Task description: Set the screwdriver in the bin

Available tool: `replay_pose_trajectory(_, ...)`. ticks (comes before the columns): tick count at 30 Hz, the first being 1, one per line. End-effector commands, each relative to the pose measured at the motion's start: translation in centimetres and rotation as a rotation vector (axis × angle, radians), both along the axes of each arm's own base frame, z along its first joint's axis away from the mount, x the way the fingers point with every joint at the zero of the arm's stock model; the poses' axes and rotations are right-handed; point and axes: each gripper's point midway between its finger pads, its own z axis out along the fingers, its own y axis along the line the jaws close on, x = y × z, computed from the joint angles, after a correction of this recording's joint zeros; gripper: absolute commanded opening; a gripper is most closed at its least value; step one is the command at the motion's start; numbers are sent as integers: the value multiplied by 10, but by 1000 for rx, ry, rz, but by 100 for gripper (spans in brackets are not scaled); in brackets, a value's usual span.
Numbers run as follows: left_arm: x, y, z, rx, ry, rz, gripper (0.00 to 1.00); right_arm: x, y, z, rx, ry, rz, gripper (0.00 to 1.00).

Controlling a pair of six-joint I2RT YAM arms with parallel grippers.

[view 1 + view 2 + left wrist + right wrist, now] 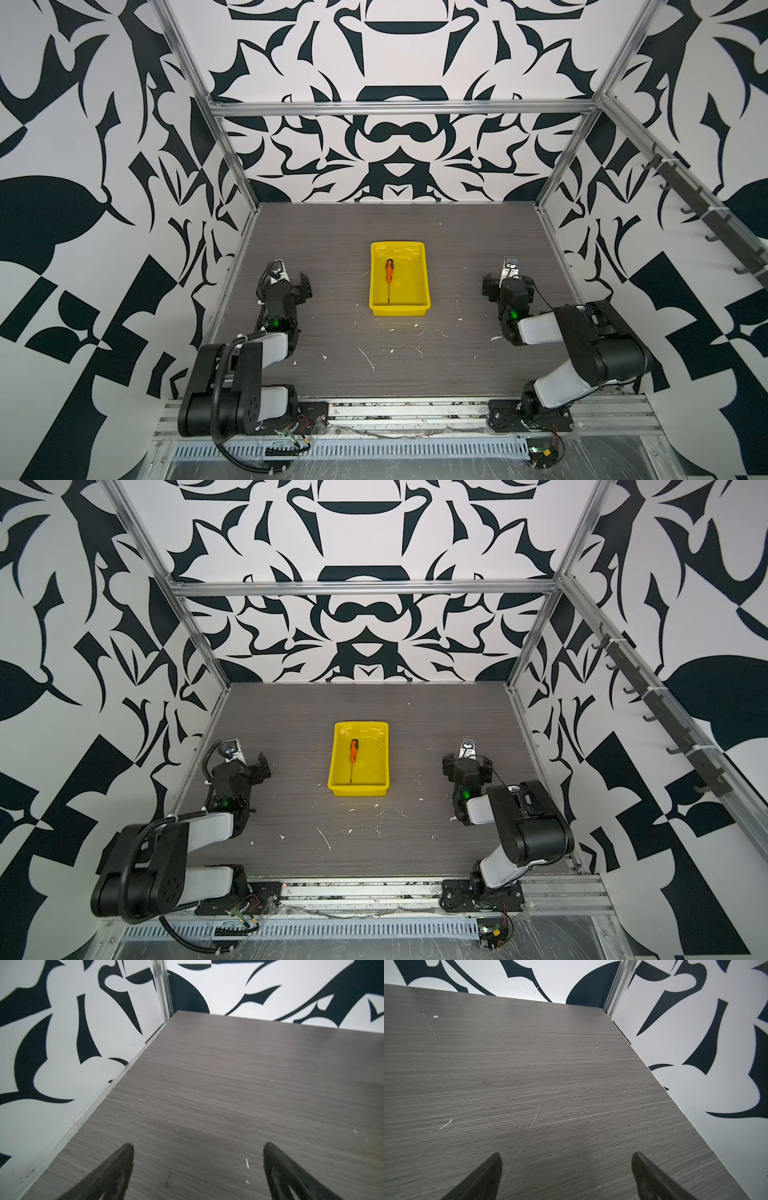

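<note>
Nearest the camera, a metal rail (415,409) carries the bases of two black and white robot arms, one at each end. Both arms are folded low over a grey wood-grain table (415,365), which is dotted with small white flecks (368,359).

The left pincer (198,1145) hangs over bare tabletop close to the left wall. Its two dark fingers (124,1159) are spread wide, with nothing between them. The right pincer (566,1154) mirrors it on the other side, beside the right wall. Its fingers (641,1164) are also parted wide and hold nothing. Both pincers are well apart from the tray, one on either side of it.

Between the arms and a little farther back, a bright yellow bin (399,311) sits on the middle of the table, seen in both top views (359,791). The screwdriver (389,272) lies flat inside it, toward the bin's left side. Its orange handle and black cap point to the far end, and its thin dark shaft runs toward the near wall. The same placement shows in a top view (353,750).

Behind the table, walls (399,50) in a bold black and white pattern close in the workspace, edged by a silver metal frame (403,107).
</note>
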Motion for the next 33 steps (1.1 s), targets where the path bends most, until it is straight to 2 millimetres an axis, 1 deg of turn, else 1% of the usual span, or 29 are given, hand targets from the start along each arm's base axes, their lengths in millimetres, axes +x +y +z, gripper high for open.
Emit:
replay_pose_trajectory(1, 4, -1, 3, -43, -119, -16, 100, 8, 3, 14, 18, -51, 1, 100)
replay_pose_trajectory(2, 2, 0, -1, -42, -133, -10, 100, 8, 3, 14, 18, -50, 2, 100)
replay_pose_trajectory(4, 0, 4, 4, -26, -194, 9, 100, 8, 3, 14, 17, -50, 2, 100)
replay_pose_trajectory(7, -1, 6, 2, -44, -153, 29, 100, 8, 2, 14, 18, -51, 1, 100)
replay_pose_trajectory(9, 6, 10, -3, -46, -106, 52, 100, 8, 2, 14, 18, -50, 1, 100)
replay_pose_trajectory(10, 12, 11, -5, -44, -79, 60, 100, 8, 2, 14, 18, -51, 0, 100)
replay_pose_trajectory(12, 28, 7, -10, -37, -11, 27, 100, 8, 2, 14, 18, -49, 1, 100)
replay_pose_trajectory(13, 33, 4, -14, -39, 35, 12, 100, 8, 3, 14, 17, -49, 2, 100)
replay_pose_trajectory(14, 29, 3, -14, -53, 35, 6, 100, 8, 3, 14, 19, -51, 1, 100)
replay_pose_trajectory(15, 30, 1, -14, -52, 26, -7, 100, 8, 2, 14, 17, -51, 0, 100)
replay_pose_trajectory(16, 33, -6, -15, -34, 28, -56, 100, 8, 2, 14, 17, -50, 0, 100)
replay_pose_trajectory(18, 34, -8, -14, -36, 26, -64, 100, 8, 2, 15, 16, -52, 0, 100)
replay_pose_trajectory(33, 34, -7, -14, -38, 32, -61, 100, 10, 5, 13, 37, -48, 17, 100)
